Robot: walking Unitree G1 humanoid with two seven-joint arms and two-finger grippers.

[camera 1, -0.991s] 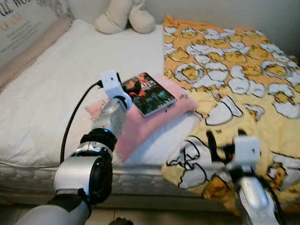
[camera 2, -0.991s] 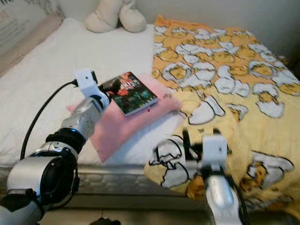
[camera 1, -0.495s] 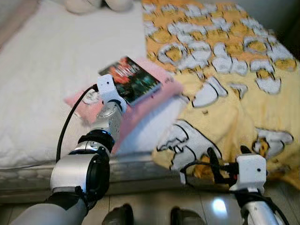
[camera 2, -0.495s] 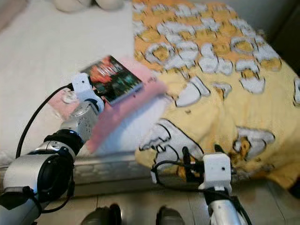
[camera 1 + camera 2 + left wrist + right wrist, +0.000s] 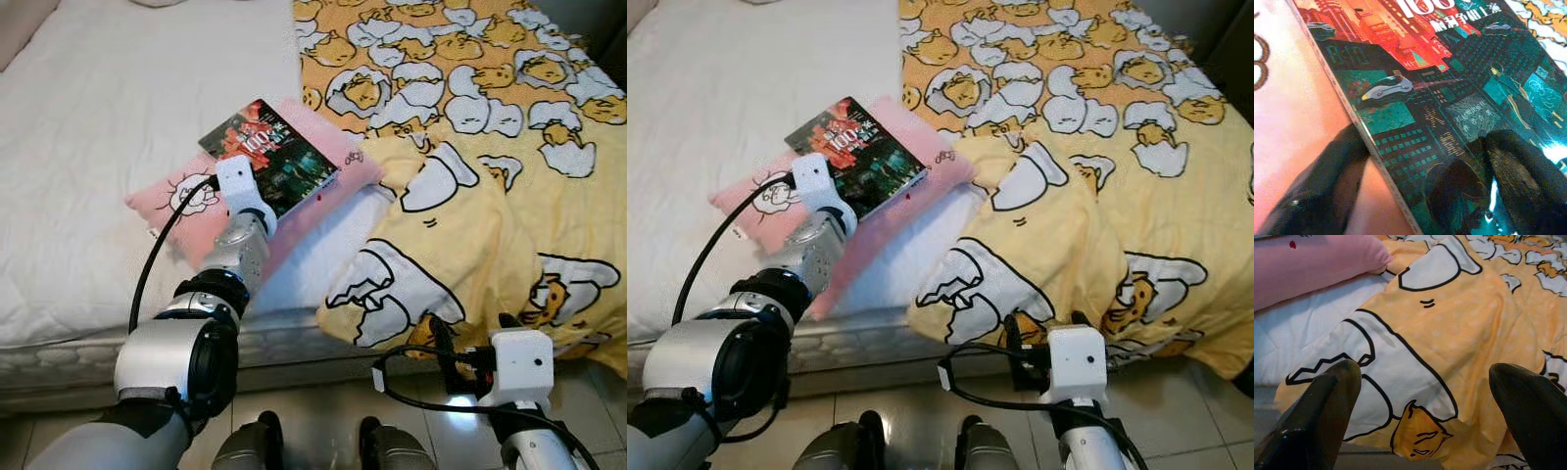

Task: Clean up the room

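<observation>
A: Where is the book [image 5: 268, 156]?

B: It lies flat on a pink pillow [image 5: 186, 201] on the bed [image 5: 98, 147], toward ten o'clock from the middle of the head view. The pillow rests on the white sheet, its right end touching the yellow duck blanket [image 5: 490, 176].

A: And the left end effector [image 5: 1425, 196]?

B: It reaches up to the book's near edge. From the head camera the white wrist box hides the fingers. The left wrist view fills that in: one black finger [image 5: 1327, 186] sits on the pillow side of the book's edge, the other [image 5: 1523, 176] lies over the cover, so the fingers are spread with the book's corner between them, not pressed together. Whether they truly pinch it, I cannot tell.

A: The right end effector [image 5: 1425, 406]?

B: It hangs low at about five o'clock, over the floor in front of the bed. Its wrist view shows both fingers wide apart, holding nothing, facing the blanket's hanging fold and the pillow's end.

A: Anything else?

B: The robot's feet [image 5: 323, 448] show at six o'clock.
</observation>
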